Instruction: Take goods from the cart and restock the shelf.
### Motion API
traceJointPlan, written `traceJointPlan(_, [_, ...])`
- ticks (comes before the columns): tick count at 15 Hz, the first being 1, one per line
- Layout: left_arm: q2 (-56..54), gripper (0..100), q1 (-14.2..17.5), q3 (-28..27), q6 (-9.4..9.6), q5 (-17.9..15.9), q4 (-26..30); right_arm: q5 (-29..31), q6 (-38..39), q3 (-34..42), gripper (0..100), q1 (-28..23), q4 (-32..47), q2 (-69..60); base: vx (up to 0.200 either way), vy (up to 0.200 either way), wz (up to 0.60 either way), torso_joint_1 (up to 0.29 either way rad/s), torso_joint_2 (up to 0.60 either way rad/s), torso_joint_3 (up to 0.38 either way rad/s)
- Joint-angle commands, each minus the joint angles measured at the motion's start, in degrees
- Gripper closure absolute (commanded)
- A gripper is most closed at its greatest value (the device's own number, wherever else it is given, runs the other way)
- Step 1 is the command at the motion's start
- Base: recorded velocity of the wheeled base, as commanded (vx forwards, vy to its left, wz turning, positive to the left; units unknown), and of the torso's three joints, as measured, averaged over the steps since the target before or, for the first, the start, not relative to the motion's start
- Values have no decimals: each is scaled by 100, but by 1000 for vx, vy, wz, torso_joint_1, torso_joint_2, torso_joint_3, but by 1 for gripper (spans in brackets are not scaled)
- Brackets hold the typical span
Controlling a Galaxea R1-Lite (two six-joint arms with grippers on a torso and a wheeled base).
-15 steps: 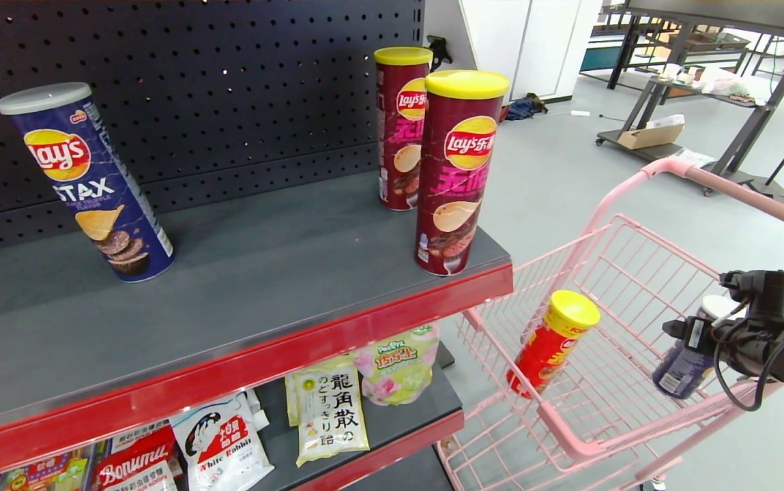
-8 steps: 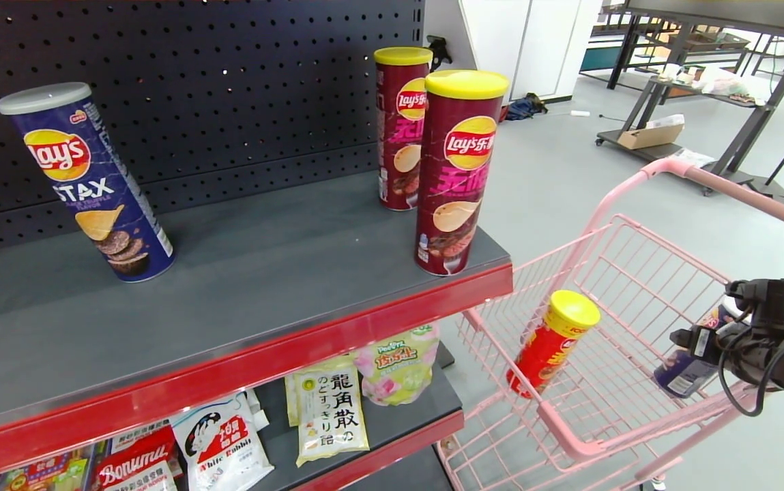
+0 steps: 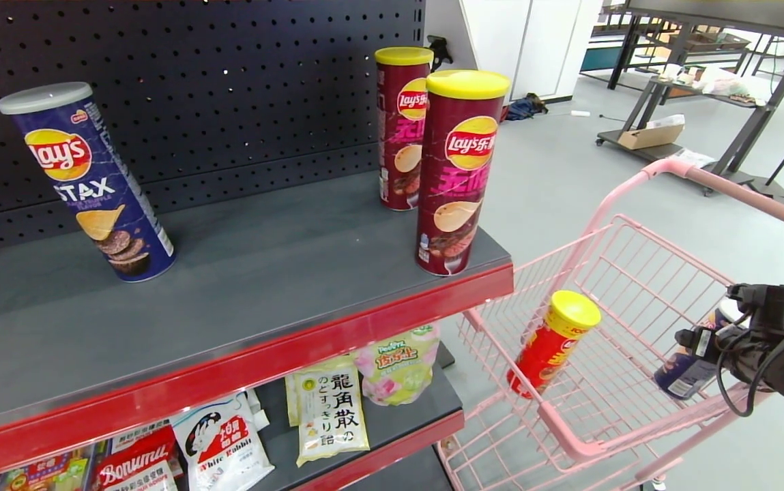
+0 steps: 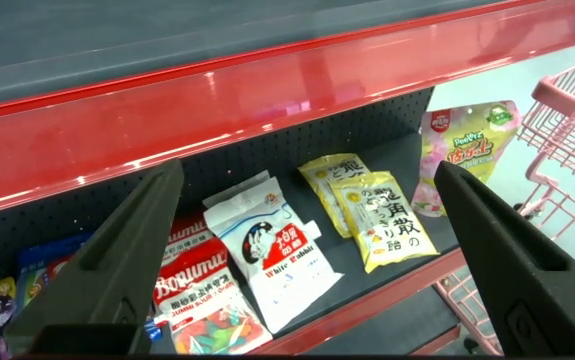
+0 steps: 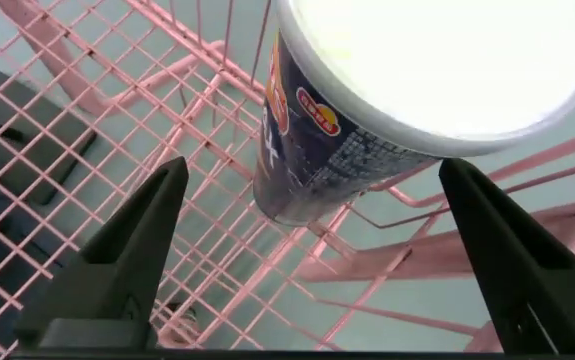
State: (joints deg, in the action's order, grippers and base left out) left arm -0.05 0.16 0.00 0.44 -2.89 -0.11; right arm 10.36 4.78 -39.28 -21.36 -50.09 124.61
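Blue can [image 3: 682,377] in cart [image 3: 558,417], half hidden behind right tool [image 5: 312,170]

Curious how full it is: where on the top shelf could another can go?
The wide bare stretch of the top shelf between the blue can and the two maroon cans is free. The right end is crowded; the lower shelf is packed with snack bags.
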Motion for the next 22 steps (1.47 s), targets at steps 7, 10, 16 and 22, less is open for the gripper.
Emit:
traceJointPlan(7, [5, 0, 2, 0, 0, -1, -7, 18, -30, -300, 0, -105, 17, 239, 0, 0, 0, 0, 0, 0])
traceJointPlan(10, [5, 0, 2, 0, 0, -10, 2, 54, -38, -309, 0, -105, 8, 274, 0, 0, 0, 0, 0, 0])
traceJointPlan(16, [5, 0, 2, 0, 9, -10, -7, 54, -82, -317, 100, -167, -528, 547, 0, 0, 0, 0, 0, 0])
traceJointPlan(22, [5, 0, 2, 0, 35, -10, -7, 36, -91, 113, 100, 466, -546, -16, 0, 0, 0, 0, 0, 0])
